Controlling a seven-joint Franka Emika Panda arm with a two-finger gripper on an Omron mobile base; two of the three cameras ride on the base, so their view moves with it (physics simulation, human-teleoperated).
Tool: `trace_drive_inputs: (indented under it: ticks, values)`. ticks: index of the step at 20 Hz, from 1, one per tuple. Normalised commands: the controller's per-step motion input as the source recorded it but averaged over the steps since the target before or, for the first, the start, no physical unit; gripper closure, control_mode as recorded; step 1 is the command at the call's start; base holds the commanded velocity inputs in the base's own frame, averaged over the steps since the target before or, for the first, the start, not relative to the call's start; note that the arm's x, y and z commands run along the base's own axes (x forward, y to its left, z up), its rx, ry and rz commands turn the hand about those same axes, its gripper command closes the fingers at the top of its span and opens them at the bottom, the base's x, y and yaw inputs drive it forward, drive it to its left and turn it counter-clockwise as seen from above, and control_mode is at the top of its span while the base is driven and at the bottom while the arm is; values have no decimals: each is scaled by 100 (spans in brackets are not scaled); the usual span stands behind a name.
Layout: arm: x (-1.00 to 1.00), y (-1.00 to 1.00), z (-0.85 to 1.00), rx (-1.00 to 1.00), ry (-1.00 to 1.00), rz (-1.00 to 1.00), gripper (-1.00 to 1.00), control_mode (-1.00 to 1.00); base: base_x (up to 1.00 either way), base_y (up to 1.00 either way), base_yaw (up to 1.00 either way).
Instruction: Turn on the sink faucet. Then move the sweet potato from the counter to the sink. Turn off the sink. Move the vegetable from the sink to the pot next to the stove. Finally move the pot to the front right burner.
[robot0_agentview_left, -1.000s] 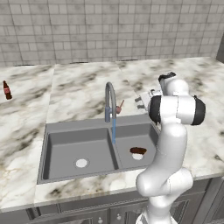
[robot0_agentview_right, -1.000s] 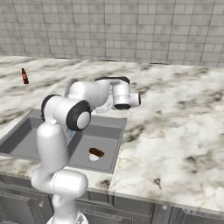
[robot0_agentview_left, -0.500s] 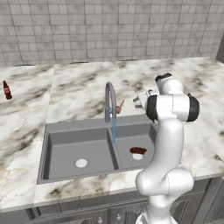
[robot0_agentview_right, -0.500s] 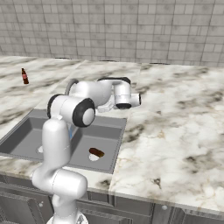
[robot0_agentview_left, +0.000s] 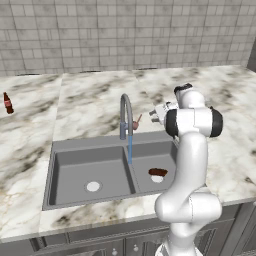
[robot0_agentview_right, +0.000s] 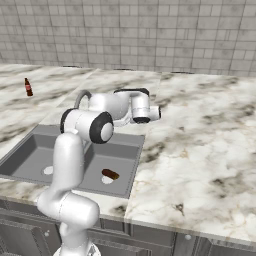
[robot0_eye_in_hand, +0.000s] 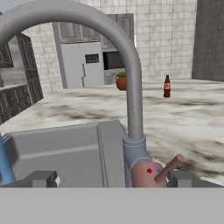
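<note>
The gripper (robot0_eye_in_hand: 109, 178) stands fully open and holds nothing. In the hand view its two dark fingertips (robot0_eye_in_hand: 43, 178) rise to either side of the base of the tap (robot0_eye_in_hand: 133, 113), with the tap's small reddish lever (robot0_eye_in_hand: 168, 168) just beside the right-hand tip; whether that tip touches the lever cannot be told. In the left base view the hand (robot0_agentview_left: 161, 114) sits low over the worktop (robot0_agentview_left: 90, 105) just to the right of the tap (robot0_agentview_left: 126, 117), level with the lever (robot0_agentview_left: 136, 121), pointing toward it.

The tap is running: a thin blue stream (robot0_agentview_left: 130, 150) drops from the end of the spout into the sink (robot0_agentview_left: 65, 165), landing close to the wall that divides the wide bowl from the narrower one. The same stream shows as a blue streak (robot0_eye_in_hand: 5, 162) at the left edge of the hand view.

The sweet potato (robot0_agentview_left: 158, 172) lies on the floor of the narrower, right-hand bowl, resting over or just beside its pale drain. From the right base view it (robot0_agentview_right: 110, 174) is seen in the near bowl of the sink (robot0_agentview_right: 30, 150), next to the drain, well below the arm. The wide bowl's drain (robot0_agentview_left: 93, 187) is bare.

A dark red bottle (robot0_agentview_left: 7, 103) stands upright at the far left of the worktop, well apart from the sink; it (robot0_agentview_right: 28, 87) shows far left in the right base view too, and (robot0_eye_in_hand: 166, 86) beyond the tap in the hand view.
</note>
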Motion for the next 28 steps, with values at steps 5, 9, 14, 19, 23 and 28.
trace_drive_inputs:
  ticks: [5,9,14,19,23,28]
  values:
    - [27,3,-11,0,0,0,-100,-100,0,0,0]
    - [25,3,-10,0,0,0,-100,-100,0,0,0]
    - [25,2,-9,0,0,0,-100,-100,0,0,0]
    - [26,2,-8,0,0,0,-100,-100,0,0,0]
    - [25,3,-9,0,0,0,-100,-100,0,0,0]
    - [23,3,-9,0,0,0,-100,-100,0,0,0]
